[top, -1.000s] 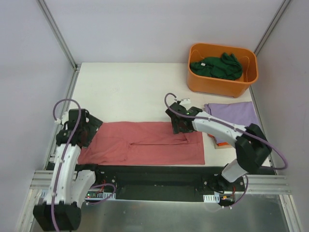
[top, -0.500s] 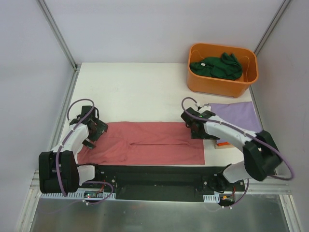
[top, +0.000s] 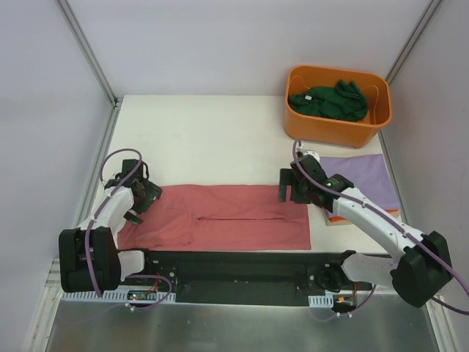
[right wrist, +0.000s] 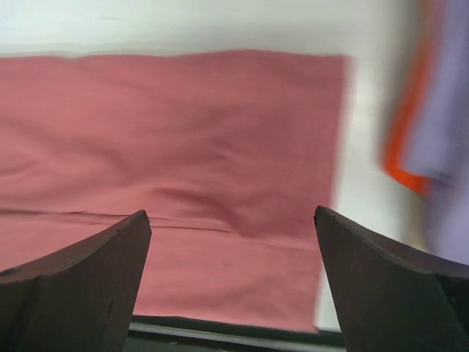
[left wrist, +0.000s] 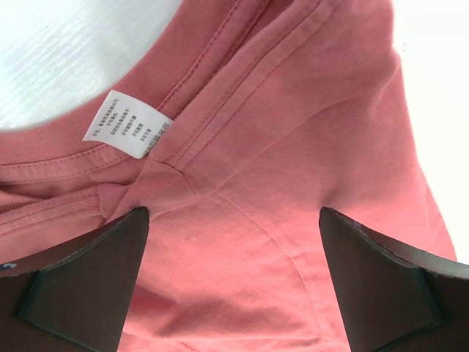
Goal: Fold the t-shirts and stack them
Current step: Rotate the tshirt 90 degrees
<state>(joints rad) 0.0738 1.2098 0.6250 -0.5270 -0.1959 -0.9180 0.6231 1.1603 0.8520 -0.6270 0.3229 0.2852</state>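
- The far left part of the table (top: pixel 198 136) is bare, with wide room to pass.
- The orange tub (top: pixel 330 130) stands tall in the far right corner.
- The red-pink t-shirt (top: pixel 220 216) lies flat along the near edge, easy to cross over.
- The lavender t-shirt (top: pixel 363 174) lies flat beside it, a narrow bare strip between.

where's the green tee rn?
In the top view the green t-shirt lies bunched inside the orange tub at the table's far right corner, just behind the folded lavender t-shirt.
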